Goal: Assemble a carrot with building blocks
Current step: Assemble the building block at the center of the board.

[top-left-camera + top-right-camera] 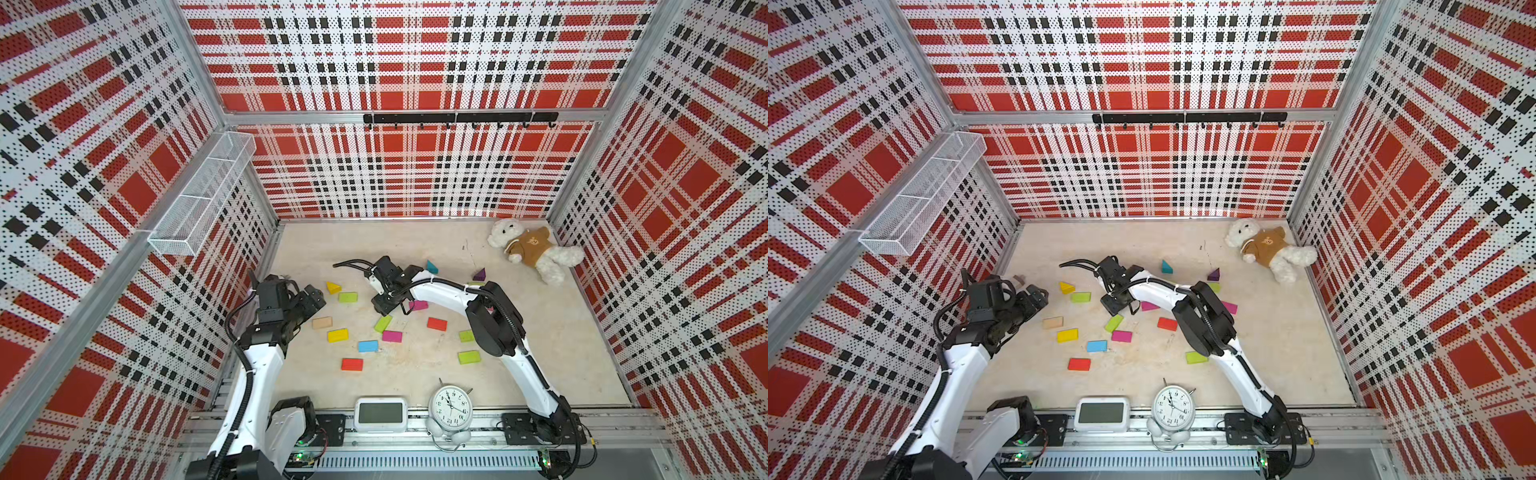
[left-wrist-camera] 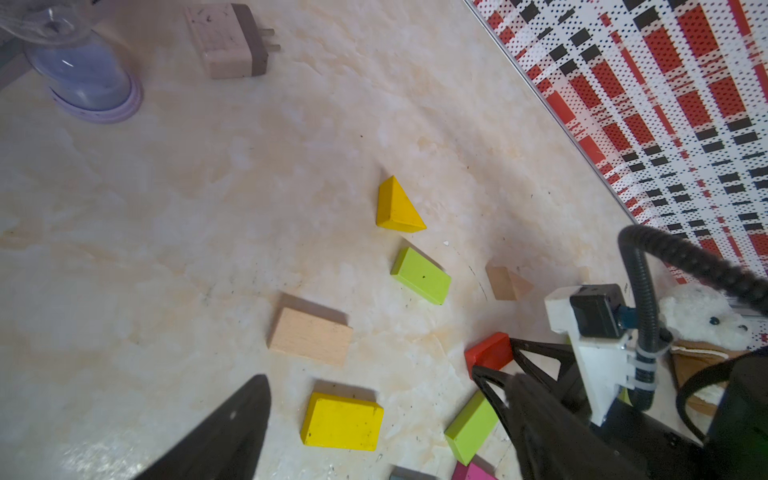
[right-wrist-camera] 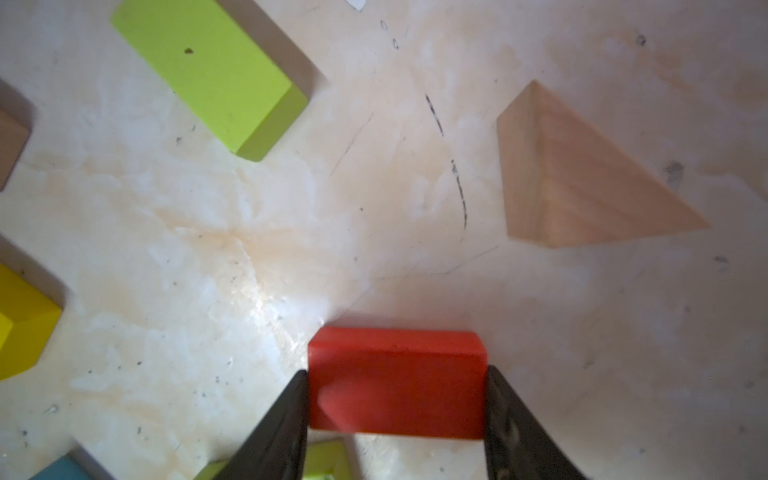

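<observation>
Building blocks lie scattered over the pale table in both top views: a yellow wedge point(image 1: 333, 287), a lime brick point(image 1: 348, 297), a wood brick point(image 1: 322, 322), a yellow brick point(image 1: 338, 335), and blue point(image 1: 368, 345), magenta point(image 1: 392, 336) and red point(image 1: 352, 364) bricks. My right gripper point(image 3: 397, 415) is shut on a red brick point(image 3: 397, 378), one finger against each end. From above, the gripper point(image 1: 384, 305) hides that brick. A wood wedge point(image 3: 582, 187) lies just beyond it. My left gripper point(image 2: 386, 424) hangs open above the yellow brick point(image 2: 341, 422), holding nothing.
A teddy bear point(image 1: 534, 249) lies at the back right. An alarm clock point(image 1: 451, 409) and a digital clock point(image 1: 380, 413) stand at the front edge. A lilac hourglass point(image 2: 83, 75) and a beige plug point(image 2: 228, 39) sit near the left wall. A wire basket point(image 1: 199, 199) hangs there.
</observation>
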`<state>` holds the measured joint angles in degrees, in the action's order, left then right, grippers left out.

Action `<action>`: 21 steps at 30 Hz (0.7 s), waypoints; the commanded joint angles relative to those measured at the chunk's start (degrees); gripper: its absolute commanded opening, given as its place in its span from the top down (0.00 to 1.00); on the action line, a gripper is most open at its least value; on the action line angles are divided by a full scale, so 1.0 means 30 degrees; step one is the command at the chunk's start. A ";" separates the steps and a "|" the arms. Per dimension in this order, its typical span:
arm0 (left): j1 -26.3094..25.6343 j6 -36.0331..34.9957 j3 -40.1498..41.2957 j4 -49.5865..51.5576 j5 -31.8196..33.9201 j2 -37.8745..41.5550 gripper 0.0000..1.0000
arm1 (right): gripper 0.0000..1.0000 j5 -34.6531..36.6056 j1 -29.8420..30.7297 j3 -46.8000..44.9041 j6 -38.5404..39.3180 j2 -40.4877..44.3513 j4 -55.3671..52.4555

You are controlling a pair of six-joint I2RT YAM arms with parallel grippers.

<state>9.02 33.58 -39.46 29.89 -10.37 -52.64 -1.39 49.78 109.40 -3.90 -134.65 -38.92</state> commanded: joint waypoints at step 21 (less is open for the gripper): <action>0.0553 -0.0383 -0.0230 -0.0064 -0.1173 -0.0338 0.09 | 0.44 -0.0363 0.0040 0.5544 -0.3398 -0.3479 -0.0904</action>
<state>10.15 32.95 -39.46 30.46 -13.23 -53.43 -2.09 49.76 124.11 -12.03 -143.24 -41.17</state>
